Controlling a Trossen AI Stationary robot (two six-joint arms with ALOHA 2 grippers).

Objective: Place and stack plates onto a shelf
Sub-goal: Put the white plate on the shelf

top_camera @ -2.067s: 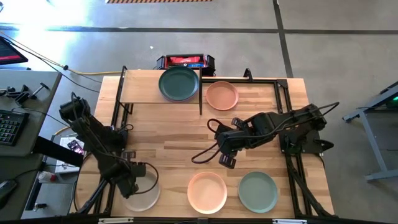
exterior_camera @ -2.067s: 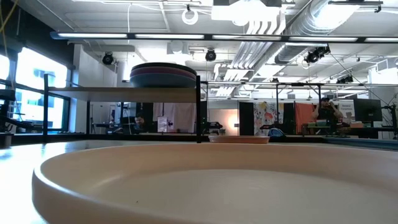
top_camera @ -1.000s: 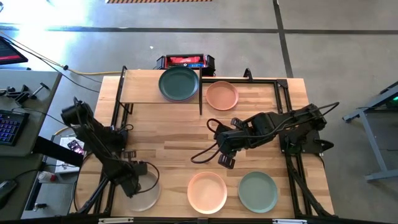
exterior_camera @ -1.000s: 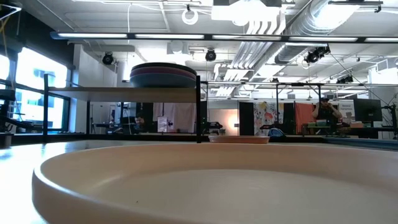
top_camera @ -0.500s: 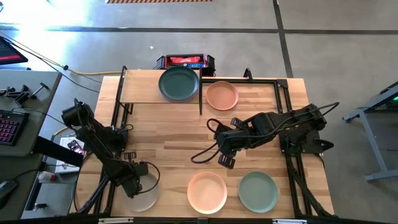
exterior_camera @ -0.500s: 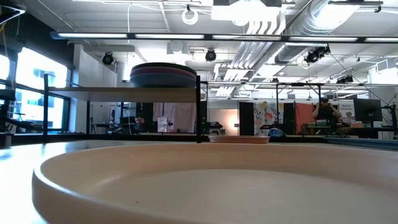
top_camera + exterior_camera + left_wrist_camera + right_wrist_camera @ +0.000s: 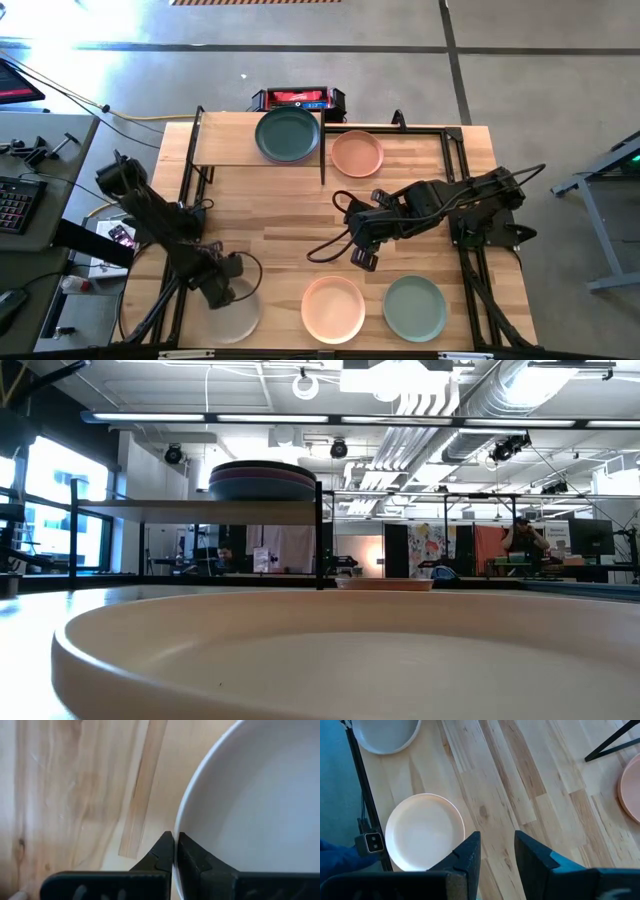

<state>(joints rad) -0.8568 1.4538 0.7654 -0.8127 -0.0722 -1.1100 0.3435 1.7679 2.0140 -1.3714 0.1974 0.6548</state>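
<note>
Plates first, near edge of the worktop [image 7: 290, 215]: three sit in a row along the front. That's a beige plate [image 7: 232, 310] at the front left, a pale pink plate [image 7: 333, 308] in the middle and a sage green plate [image 7: 414, 307] to its right. The bottom of the low view is filled by the rim of one pale plate right up against the lens, so it blocks most of the worktop from that angle.

Left end effector [image 7: 222, 291] is clenched on the rim of the beige plate; the wrist view shows both fingers [image 7: 161, 857] pinched together with the pale rim between them. A loop of black cable hangs beside that arm, over the plate's edge.

Right end effector [image 7: 364, 259] hovers over bare wood mid-worktop, a bit behind the gap between the pink and green plates, jaws parted and holding nothing. Its own cable [image 7: 330, 245] loops across the boards next to it.

Further back, a peach plate [image 7: 357, 153] lies on the worktop just right of the shelf [image 7: 225, 140], close to its black frame post. On the shelf's right half there's a stack with a dark teal plate [image 7: 287, 134] on top; the low view shows more plates under it, but I can't count them for sure. The left half of the shelf board is bare.

Behind the worktop, a red and black box [image 7: 298, 99] sits on the floor.
</note>
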